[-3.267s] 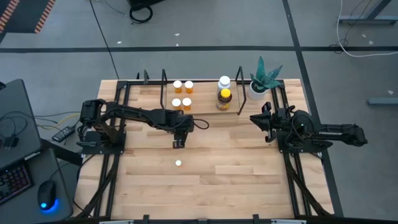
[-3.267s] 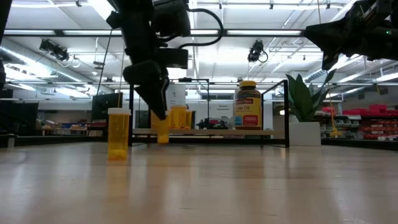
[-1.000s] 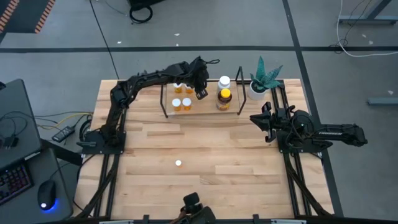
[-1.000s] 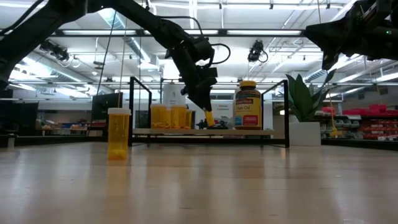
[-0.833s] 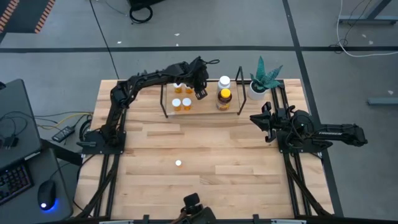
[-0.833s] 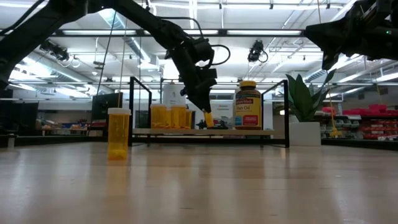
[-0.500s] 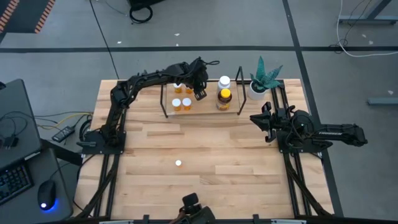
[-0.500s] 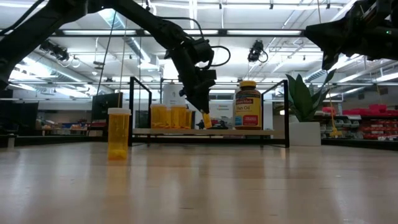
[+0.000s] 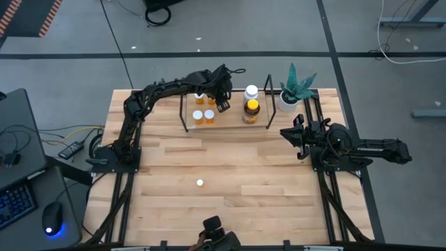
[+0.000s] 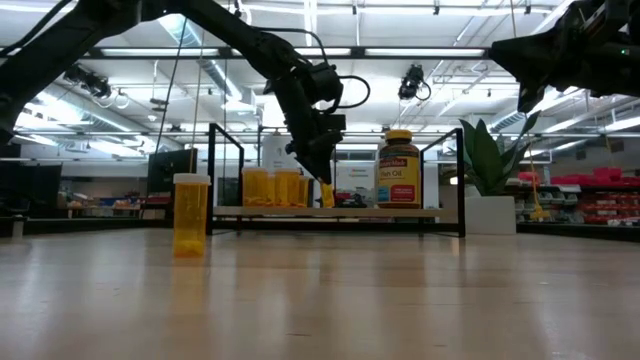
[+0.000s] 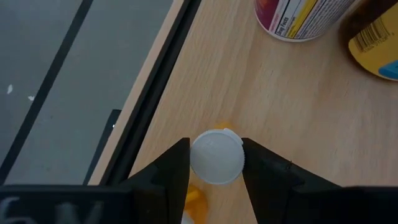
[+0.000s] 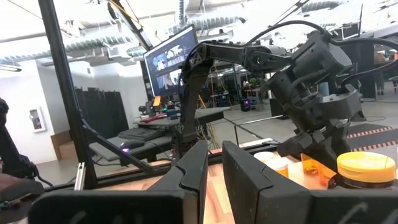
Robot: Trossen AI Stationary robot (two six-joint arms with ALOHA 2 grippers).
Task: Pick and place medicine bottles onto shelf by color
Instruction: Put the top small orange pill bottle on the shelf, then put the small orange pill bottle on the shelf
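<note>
The dark amber bottle (image 10: 399, 168) bears a label that seems to read "Fish Oil"; nothing else legible.

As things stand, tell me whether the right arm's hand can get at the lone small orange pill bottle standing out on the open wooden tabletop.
Probably yes. The lone orange pill bottle stands on bare tabletop with nothing near it, and the right hand waits empty at the table's right side. The left hand is away over the shelf.
</note>
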